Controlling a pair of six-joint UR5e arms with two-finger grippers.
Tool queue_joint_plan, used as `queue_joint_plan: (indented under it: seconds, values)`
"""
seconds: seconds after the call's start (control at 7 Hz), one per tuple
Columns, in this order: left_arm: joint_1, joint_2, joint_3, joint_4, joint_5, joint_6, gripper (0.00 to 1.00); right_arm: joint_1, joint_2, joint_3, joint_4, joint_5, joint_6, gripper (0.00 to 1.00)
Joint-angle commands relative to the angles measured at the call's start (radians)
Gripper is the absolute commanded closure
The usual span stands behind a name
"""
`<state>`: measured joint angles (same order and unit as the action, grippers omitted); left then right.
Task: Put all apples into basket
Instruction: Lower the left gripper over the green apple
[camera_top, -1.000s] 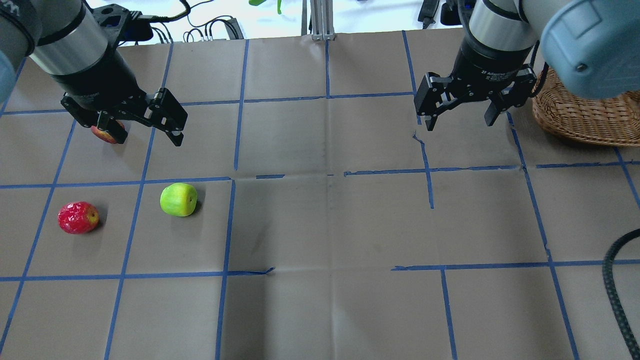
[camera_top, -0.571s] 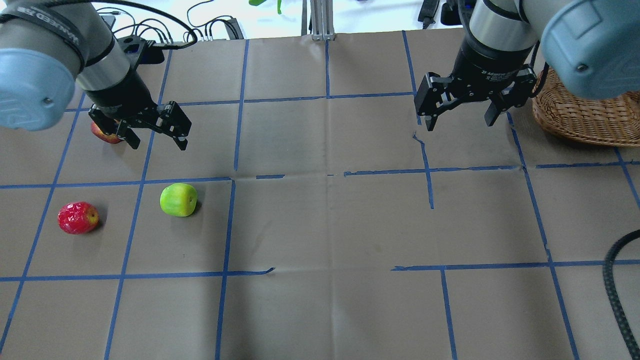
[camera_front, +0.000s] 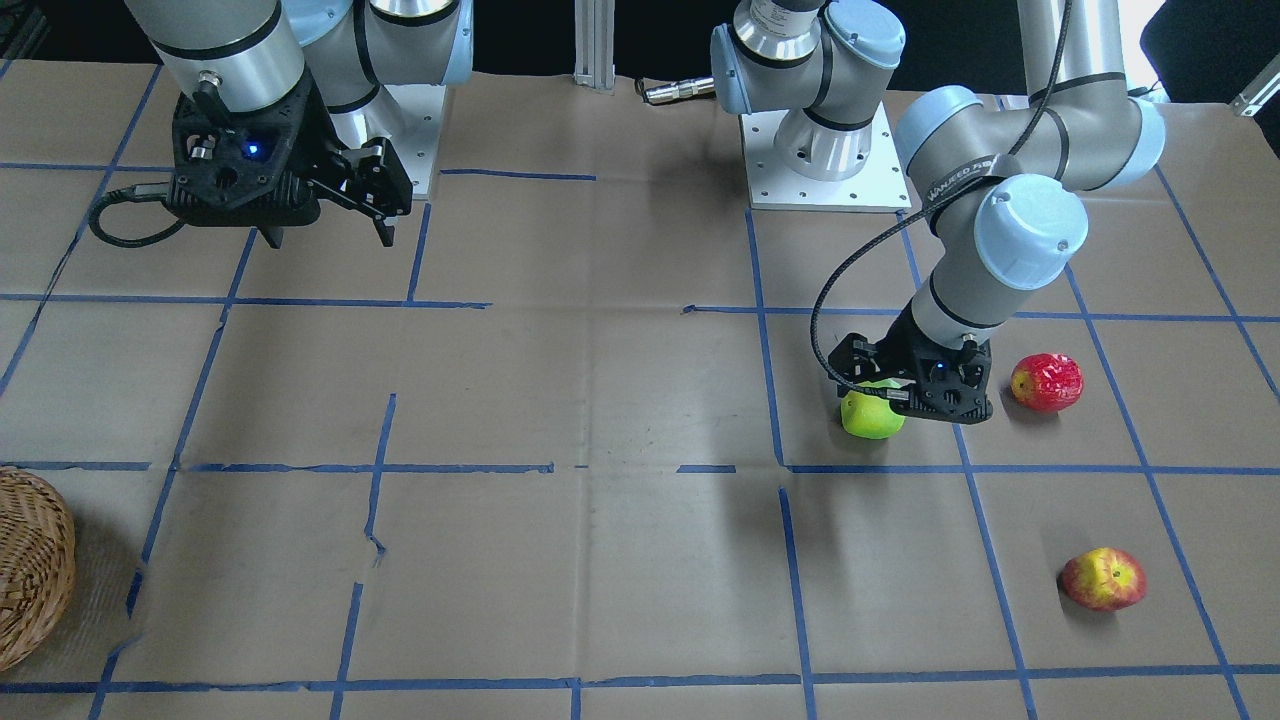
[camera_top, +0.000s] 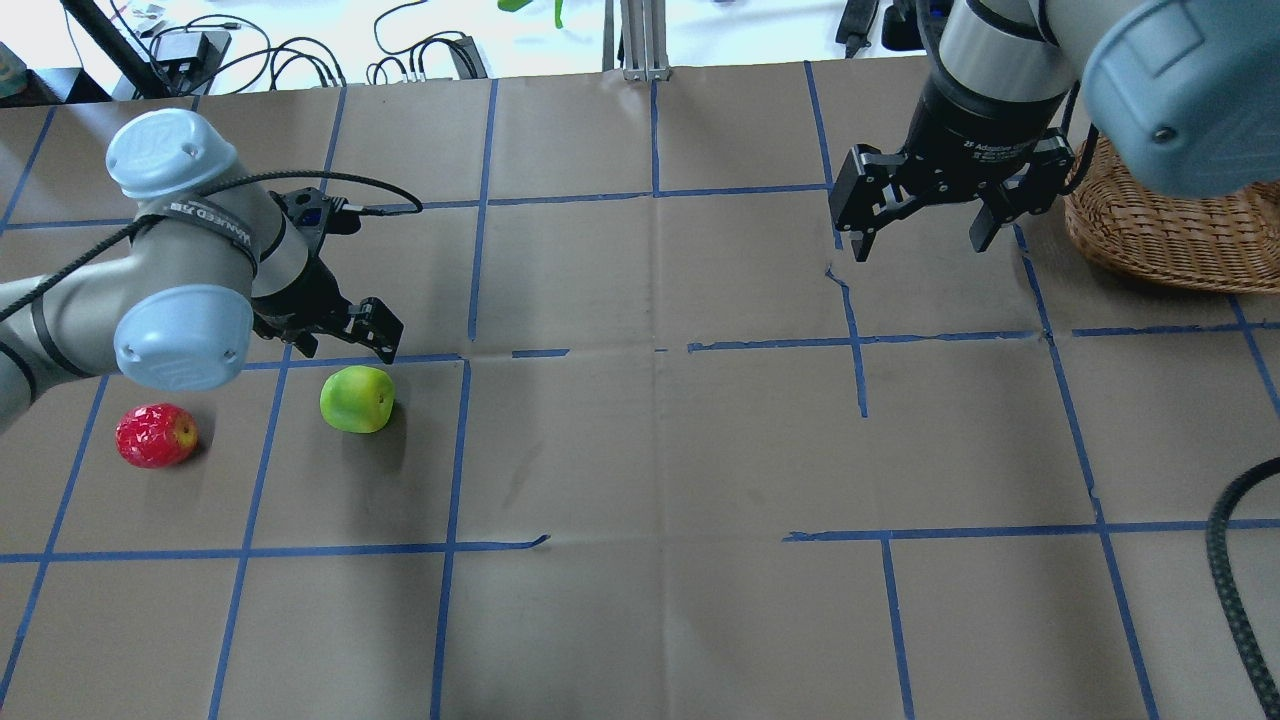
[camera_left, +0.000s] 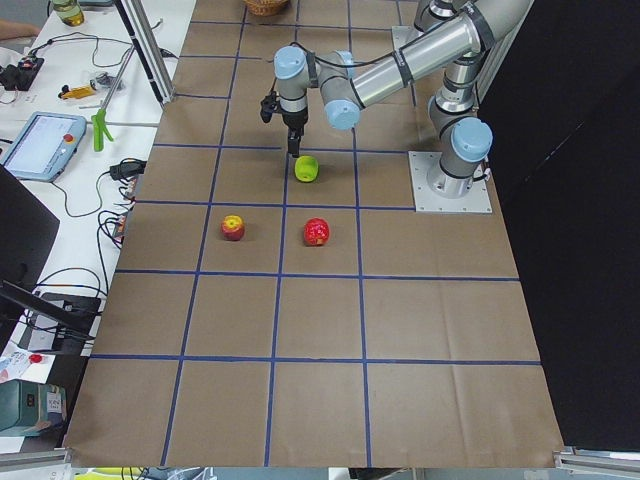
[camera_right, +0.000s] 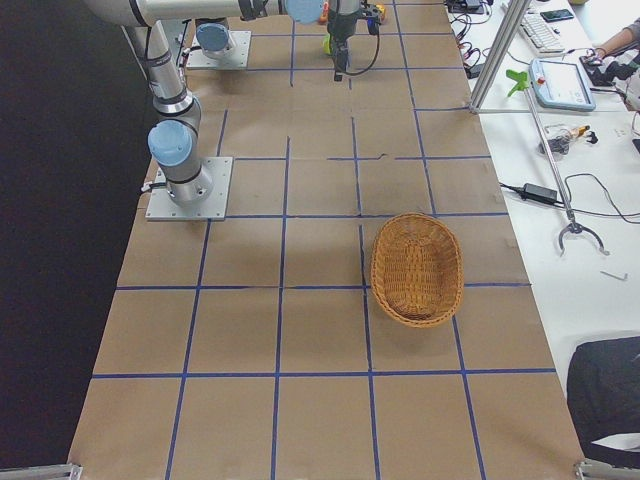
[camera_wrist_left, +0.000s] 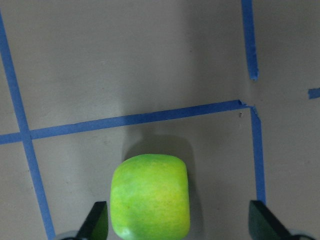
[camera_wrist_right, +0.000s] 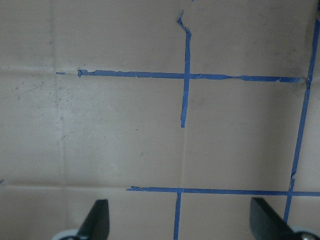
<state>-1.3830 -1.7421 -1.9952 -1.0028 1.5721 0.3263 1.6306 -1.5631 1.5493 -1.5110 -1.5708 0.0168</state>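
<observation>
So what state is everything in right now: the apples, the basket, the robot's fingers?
Green apple: on the table, ungripped.
Red apple: on the table.
Blushed apple: on the table.
Basket: empty.
Left fingers: open, at the green apple.
Right fingers: open, holding nothing.

It was a robot lab. The table (camera_top: 640, 450) was covered in brown paper, with blue tape lines (camera_top: 452, 450) making big squares. The left arm (camera_front: 1010, 200) and the right arm (camera_front: 215, 50) were gray robot arms, bolted down on metal plates (camera_front: 860, 195). A white bench (camera_left: 70, 235) beside the table held a control tablet (camera_left: 40, 143) and loose wires (camera_right: 543, 190).
</observation>
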Motion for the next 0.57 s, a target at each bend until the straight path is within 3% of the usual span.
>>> queue_joint_plan:
  seconds: [0.0,0.43]
  values:
    - [0.059,-0.019,-0.043,0.075,0.002,0.054,0.03,0.0,0.0,0.0,0.0,0.0,0.0,0.0]
    - [0.081,-0.02,-0.062,0.07,-0.007,0.011,0.03,0.0,0.0,0.0,0.0,0.0,0.0,0.0]
